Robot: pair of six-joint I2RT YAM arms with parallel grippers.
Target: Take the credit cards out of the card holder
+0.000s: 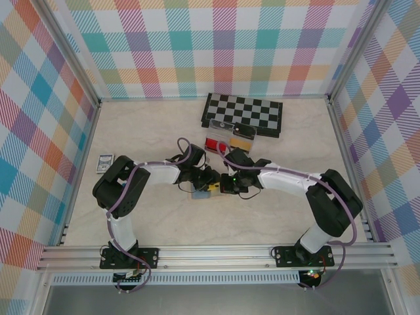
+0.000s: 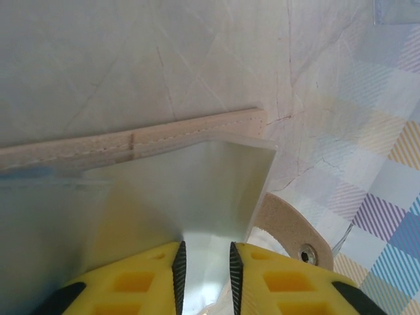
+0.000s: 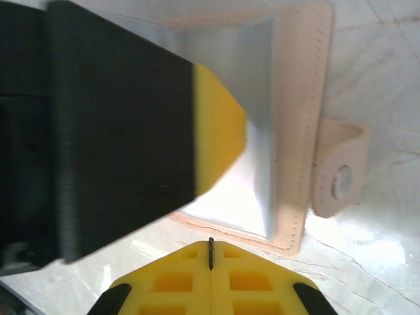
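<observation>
Pale marbled surface (image 1: 164, 223), card holder (image 3: 298, 131) mid-surface, pale panel, tan stitched edging, snap tab (image 3: 328, 157), left claw (image 2: 205, 262) narrowly parted over panel, grip unclear, right claw (image 3: 210, 252) closed empty at its edge, bare surface in front.

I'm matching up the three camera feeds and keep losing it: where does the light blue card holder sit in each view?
Top external: card holder at mid-table, on the near side of the chessboard, partly hidden.
Left wrist: pale panel across the lower centre, with the tan stitched edge above it.
Right wrist: upper centre-right, with tan edging down its right side.
Shared landmark: the tan snap tab, in both wrist views.
</observation>
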